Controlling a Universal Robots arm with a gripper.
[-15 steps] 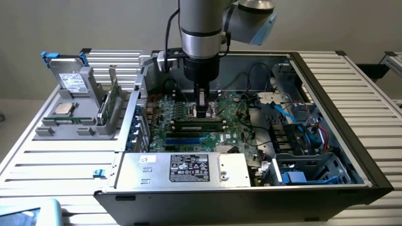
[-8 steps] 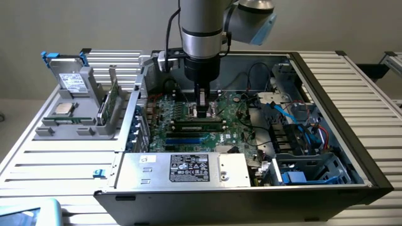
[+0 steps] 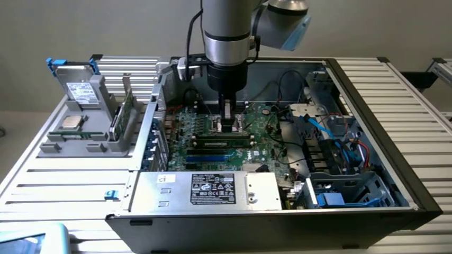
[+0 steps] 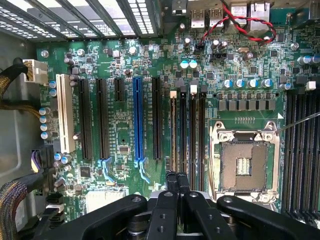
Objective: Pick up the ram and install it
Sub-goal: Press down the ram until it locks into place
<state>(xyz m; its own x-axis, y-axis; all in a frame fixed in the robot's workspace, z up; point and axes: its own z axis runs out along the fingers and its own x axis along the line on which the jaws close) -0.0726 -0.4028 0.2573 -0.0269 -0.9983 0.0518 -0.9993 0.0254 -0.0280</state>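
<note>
One ram (image 3: 224, 141) stands on edge in a memory slot of the motherboard (image 3: 205, 119), running from the exterior view's left to its right, with its row of dark chips facing the camera. It looks seated rather than loose, since it stands upright with nothing gripping it, though whether the slot's latches have caught is too small to tell.

Just behind the stick and close above it hangs the gripper (image 3: 229, 125). In the wrist view its two black fingers (image 4: 173, 182) are pressed together with nothing between them, over the near ends of the parallel memory slots (image 4: 192, 130). Pressed together like this, they would suit pushing down on a thin edge better than pinching it.

Beside the slots lies the open processor socket (image 4: 243, 167), empty inside its metal frame. The board lies flat in the opened computer case (image 3: 395, 114), which gives the arm access from above. On a grey rack (image 3: 99, 148) at the exterior view's left stand a wider green expansion card (image 3: 124, 117) and a silver processor chip (image 3: 71, 123).
</note>
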